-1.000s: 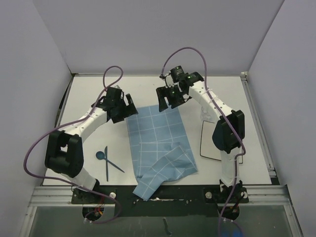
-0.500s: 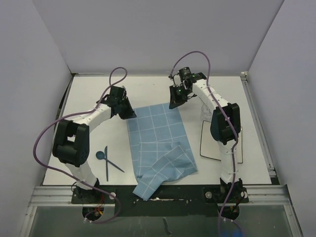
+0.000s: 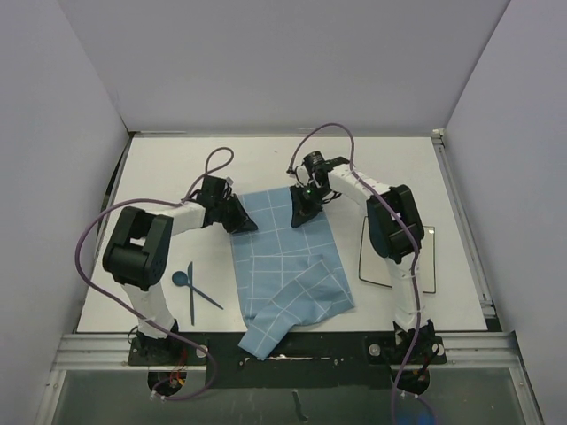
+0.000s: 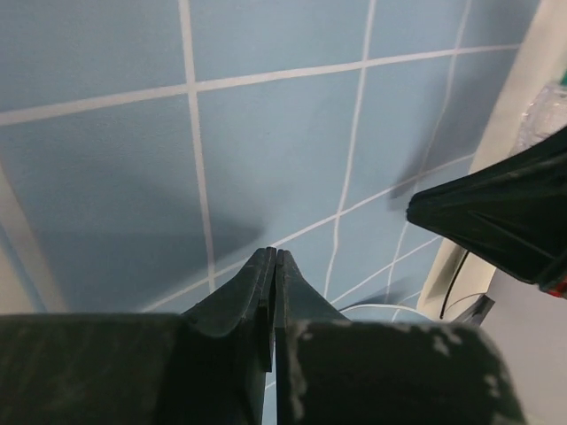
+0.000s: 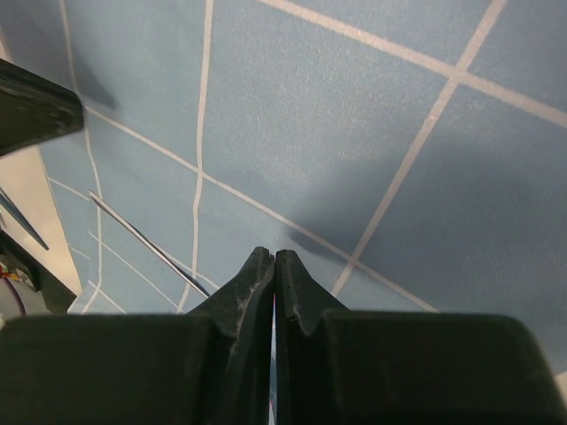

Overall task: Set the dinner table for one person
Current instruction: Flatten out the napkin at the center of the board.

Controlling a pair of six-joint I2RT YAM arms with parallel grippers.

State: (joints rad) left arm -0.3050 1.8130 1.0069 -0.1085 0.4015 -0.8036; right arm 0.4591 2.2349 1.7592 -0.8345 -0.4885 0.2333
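Both arms fold low and inward. The left claw (image 3: 241,222) and the right claw (image 3: 301,213) are each pressed together, tips down over the far part of the blue white-gridded cloth mat (image 3: 282,248). The large white rectangular counter (image 3: 168,168) lies beneath both claws and spreads out around them.

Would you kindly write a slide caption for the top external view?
Overhead view: left gripper and right gripper, both shut, over the far part of the blue gridded mat on the table.
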